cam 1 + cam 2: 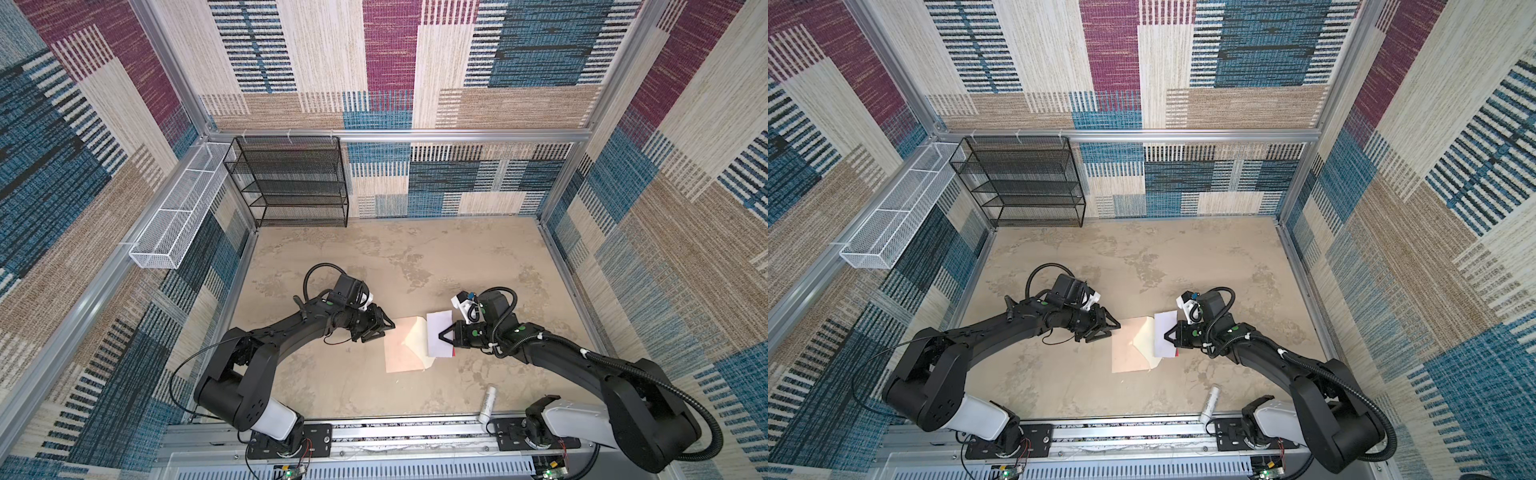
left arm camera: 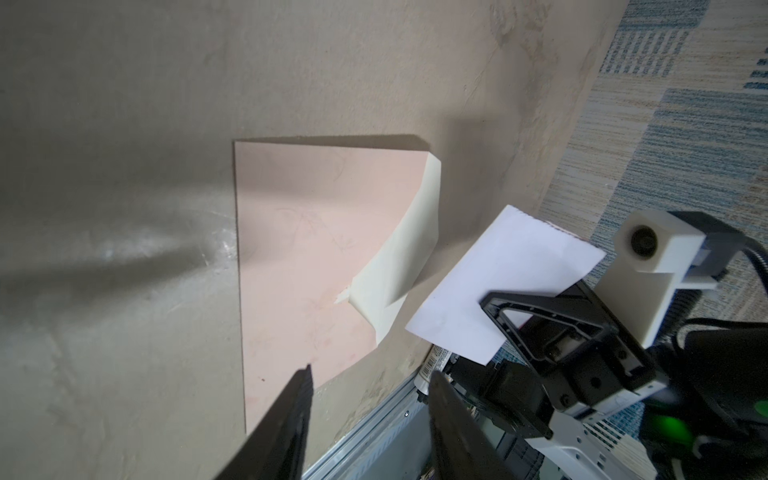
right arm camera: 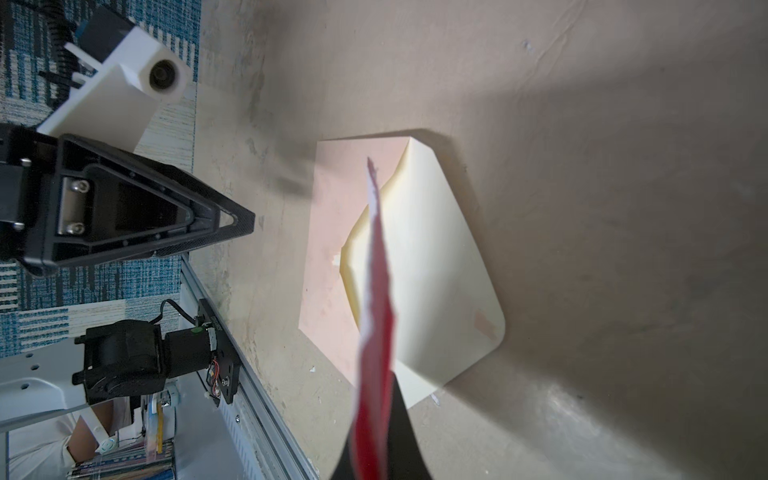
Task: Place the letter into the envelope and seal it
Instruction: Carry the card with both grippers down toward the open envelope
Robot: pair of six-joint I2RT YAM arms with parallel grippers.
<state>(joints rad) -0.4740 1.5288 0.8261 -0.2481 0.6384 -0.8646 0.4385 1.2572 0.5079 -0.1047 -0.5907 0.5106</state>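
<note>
beige desk (image 1: 332,386): right end effector (image 1: 442,336) is pinching the light, probably bendy letter (image 1: 434,324) by its right edge; left end effector (image 1: 384,330) is hovering half-open, empty, near envelope (image 1: 399,353).

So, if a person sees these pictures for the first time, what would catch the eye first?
Most likely the white letter, pinched by the shut right gripper and held above the table near its middle. Just beside it lies the peach envelope with its cream flap open, the open left gripper close to its other side. The loud patchwork walls come next.
</note>
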